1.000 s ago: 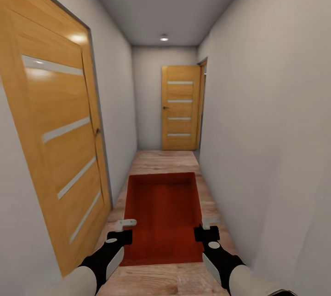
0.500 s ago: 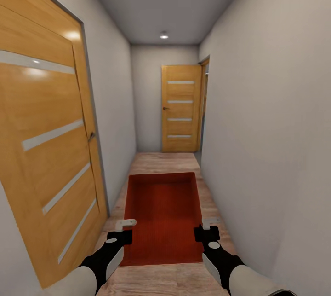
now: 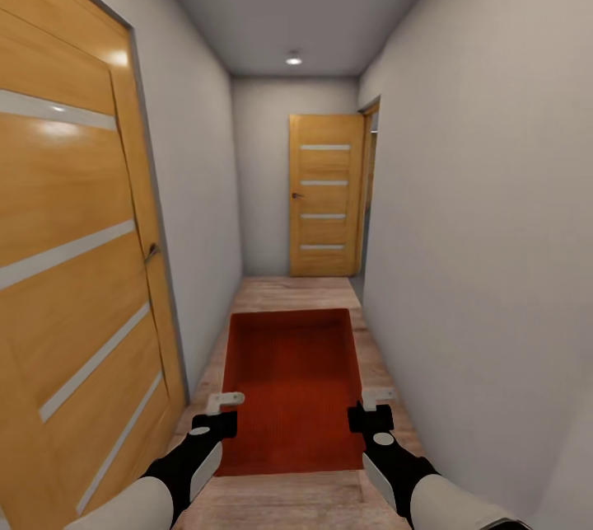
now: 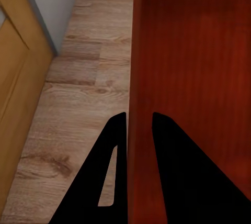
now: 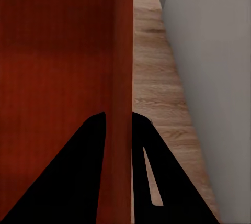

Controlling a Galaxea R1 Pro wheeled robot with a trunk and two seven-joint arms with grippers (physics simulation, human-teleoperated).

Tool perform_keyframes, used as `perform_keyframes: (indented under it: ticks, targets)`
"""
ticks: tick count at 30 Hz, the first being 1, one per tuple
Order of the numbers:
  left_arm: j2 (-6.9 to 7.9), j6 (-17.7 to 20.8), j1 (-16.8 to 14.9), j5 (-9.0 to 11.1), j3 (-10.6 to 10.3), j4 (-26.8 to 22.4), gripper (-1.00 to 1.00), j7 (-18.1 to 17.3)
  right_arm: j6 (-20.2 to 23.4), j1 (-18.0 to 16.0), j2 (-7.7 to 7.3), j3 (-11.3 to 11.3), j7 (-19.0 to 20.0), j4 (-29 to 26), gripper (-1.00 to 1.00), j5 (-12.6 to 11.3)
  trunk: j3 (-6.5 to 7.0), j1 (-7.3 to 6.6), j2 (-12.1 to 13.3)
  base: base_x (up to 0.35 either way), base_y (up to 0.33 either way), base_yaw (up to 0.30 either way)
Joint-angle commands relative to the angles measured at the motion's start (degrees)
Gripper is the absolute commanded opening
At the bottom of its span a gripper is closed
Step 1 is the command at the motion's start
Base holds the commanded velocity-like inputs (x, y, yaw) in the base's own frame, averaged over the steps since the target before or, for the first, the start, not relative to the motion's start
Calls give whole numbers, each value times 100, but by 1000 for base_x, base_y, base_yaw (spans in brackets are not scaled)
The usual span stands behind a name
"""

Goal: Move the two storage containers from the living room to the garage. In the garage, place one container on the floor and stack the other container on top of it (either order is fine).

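Currently in transit down a wood-floored hallway (image 3: 296, 291). One red-orange storage container (image 3: 292, 386) is carried level between both arms. Left gripper (image 4: 139, 124) pinches its left wall, one finger on each side; right gripper (image 5: 118, 122) pinches the right wall likewise. A two-sided hold probably keeps the thin-walled box from tipping. Open wooden door (image 3: 325, 194) ahead.

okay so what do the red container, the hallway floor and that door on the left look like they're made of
Red container: probably moulded plastic, matte, going by its even red-orange colour, fine ribbed bottom and thin walls.
Hallway floor: light wood planks or laminate, with visible grain, knots and board seams.
Door on the left: honey-coloured wood or veneer, semi-gloss since it reflects the ceiling light, with pale inset strips, possibly frosted glass.
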Motion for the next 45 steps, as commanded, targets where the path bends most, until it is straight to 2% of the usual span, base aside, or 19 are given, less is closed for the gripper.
perform_keyframes:
  ticks: [1, 22, 45]
  targets:
    - [131, 33, -4, -94, 300, -40, -100, 237, -41, -6, -4, -242, -121, 18, -100, -525, -9, 4, -6, 322, 0, 0]
    - [136, 33, -4, -92, 300, -34, -100, 236, -42, -9, -4, -246, -120, 17, -100, -525, -9, 4, -6, 322, 70, 0]
    - [145, 33, -4, -94, 300, -24, -100, 236, -42, -6, -4, -243, -120, 17, -100, -525, -9, 4, -6, 322, 3, 0]
